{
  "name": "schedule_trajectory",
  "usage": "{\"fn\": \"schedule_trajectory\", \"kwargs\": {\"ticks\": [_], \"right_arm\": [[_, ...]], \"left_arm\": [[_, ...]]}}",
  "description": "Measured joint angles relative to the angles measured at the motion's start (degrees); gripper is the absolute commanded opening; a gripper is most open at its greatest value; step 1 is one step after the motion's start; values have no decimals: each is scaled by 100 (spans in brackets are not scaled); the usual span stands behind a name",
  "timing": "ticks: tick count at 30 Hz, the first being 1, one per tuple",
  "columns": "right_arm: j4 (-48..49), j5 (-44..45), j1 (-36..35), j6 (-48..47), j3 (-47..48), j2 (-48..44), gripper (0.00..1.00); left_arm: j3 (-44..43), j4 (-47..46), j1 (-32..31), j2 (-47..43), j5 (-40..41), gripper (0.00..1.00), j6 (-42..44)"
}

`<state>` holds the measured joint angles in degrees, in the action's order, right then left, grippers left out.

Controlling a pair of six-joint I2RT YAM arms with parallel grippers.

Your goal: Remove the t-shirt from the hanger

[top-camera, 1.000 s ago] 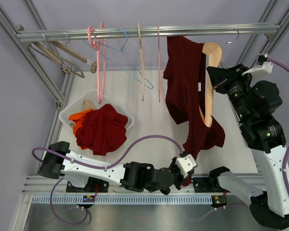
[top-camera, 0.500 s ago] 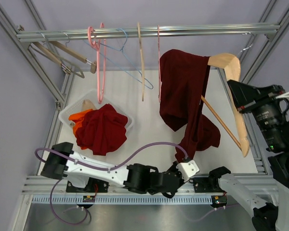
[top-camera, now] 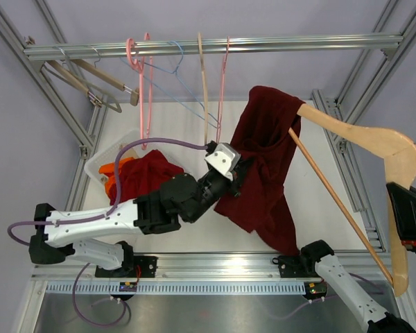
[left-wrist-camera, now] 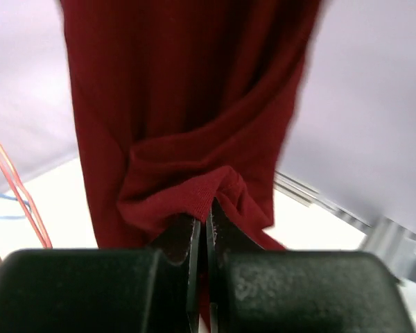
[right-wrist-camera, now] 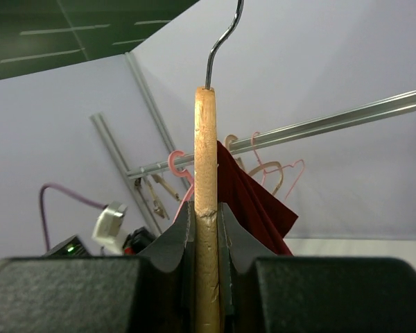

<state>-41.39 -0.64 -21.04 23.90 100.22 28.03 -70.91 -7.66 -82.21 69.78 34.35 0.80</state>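
Pulling leftward looks right to me: my left hand [left-wrist-camera: 208, 220] is pinched shut on a fold of the t-shirt [top-camera: 263, 152]; my right hand [right-wrist-camera: 206, 218] clamps the wooden hanger [top-camera: 364, 132], its hook free of the rail [top-camera: 194, 47]. The shirt drapes only over the hanger's left tip; the hanger's long axis runs rightward, away from my left hand; bare table [top-camera: 208, 236] lies left of the hanger, with pink hangers [top-camera: 225, 90] close by.

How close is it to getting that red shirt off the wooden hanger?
Done: the wooden hanger is off the rail, clamped in the right gripper. In hand: the left gripper pinches the red t-shirt. Left: the shirt hangs over one hanger end and must slide free.
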Motion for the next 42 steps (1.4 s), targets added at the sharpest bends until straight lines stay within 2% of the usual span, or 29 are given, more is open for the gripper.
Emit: {"fn": "schedule_trajectory", "kwargs": {"ticks": [2, 3, 4, 7, 9, 10, 13, 22, 27, 30, 32, 36, 42], "right_arm": [[-96, -79, -166, -11, 98, -61, 0], [-140, -92, -260, -4, 103, -103, 0], [-205, -118, -396, 2, 98, -160, 0], [-352, -199, -629, 46, 94, -275, 0], [-474, -212, -726, 63, 92, -356, 0], [-511, -184, -745, 61, 96, -398, 0], [-535, -94, -748, 50, 177, -466, 0], [-802, -22, -817, 52, 535, -577, 0], [-1364, 361, -824, -22, 544, -721, 0], [-1764, 533, -833, -46, 588, -791, 0], [-1943, 614, -833, -70, 667, -802, 0], [-2168, 1038, -835, -243, 680, -807, 0], [-1788, 1744, -839, -629, -260, -479, 0]], "left_arm": [[-79, -229, 177, 238, -140, 42, 216], [-155, -293, 236, 391, -192, 73, 291], [-273, -341, 313, 579, -271, 79, 348], [-636, -446, 546, 1091, -487, 84, 411], [-920, -459, 726, 1412, -695, 74, 411], [-1032, -463, 796, 1534, -802, 53, 420], [-1338, -442, 885, 1746, -1040, 0, 415], [-1596, -234, 669, 1569, -1281, 0, 542], [-1432, 227, 586, 706, -1322, 0, 566], [-1631, 522, 603, 140, -1440, 0, 562], [-2297, 966, 658, 11, -1648, 0, 529], [-3305, 1198, 680, -133, -2363, 0, 293], [-3095, 1589, 673, -942, -3209, 0, -289]]}}
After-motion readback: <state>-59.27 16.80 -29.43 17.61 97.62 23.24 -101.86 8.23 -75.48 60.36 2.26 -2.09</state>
